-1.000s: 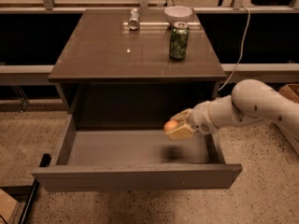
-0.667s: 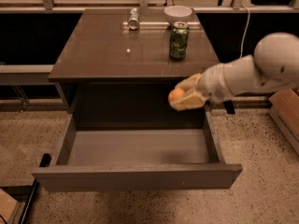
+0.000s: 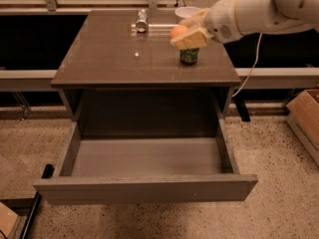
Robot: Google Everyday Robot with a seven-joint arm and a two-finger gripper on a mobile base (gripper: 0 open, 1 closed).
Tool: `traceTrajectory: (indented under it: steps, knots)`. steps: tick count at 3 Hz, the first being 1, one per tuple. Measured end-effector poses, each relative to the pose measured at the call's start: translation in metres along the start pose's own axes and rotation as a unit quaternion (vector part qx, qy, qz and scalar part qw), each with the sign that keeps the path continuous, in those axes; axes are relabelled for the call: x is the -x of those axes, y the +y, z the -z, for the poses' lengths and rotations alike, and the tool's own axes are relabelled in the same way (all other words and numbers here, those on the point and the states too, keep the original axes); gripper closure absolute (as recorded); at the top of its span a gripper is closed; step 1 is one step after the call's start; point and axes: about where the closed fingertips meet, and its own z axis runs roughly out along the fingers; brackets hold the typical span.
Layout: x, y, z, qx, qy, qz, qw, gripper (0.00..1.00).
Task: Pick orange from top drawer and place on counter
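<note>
The gripper [image 3: 185, 34] is shut on the orange [image 3: 178, 31] and holds it above the right rear part of the counter [image 3: 124, 59], just in front of and over the green can [image 3: 189, 56]. The arm comes in from the upper right. The top drawer [image 3: 144, 188] is pulled wide open below the counter, and nothing shows inside it.
A silver can [image 3: 142, 20] lies on its side at the back of the counter. A white bowl [image 3: 183, 12] sits behind the gripper. A cardboard box [image 3: 306, 116] stands on the floor at right. A cable [image 3: 251, 63] hangs down by the counter's right side.
The gripper has lifted the orange out of the drawer, up past the counter's right front edge, and now holds it above the counter near the green can.
</note>
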Motion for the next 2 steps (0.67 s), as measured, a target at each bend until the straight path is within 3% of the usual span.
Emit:
traceTrajectory:
  steps: [1, 2]
  knots:
    - [0.026, -0.035, -0.033, -0.036, -0.026, -0.012, 0.9989, 1.0]
    - [0.023, -0.038, -0.075, -0.041, -0.019, -0.03, 0.9985, 1.0]
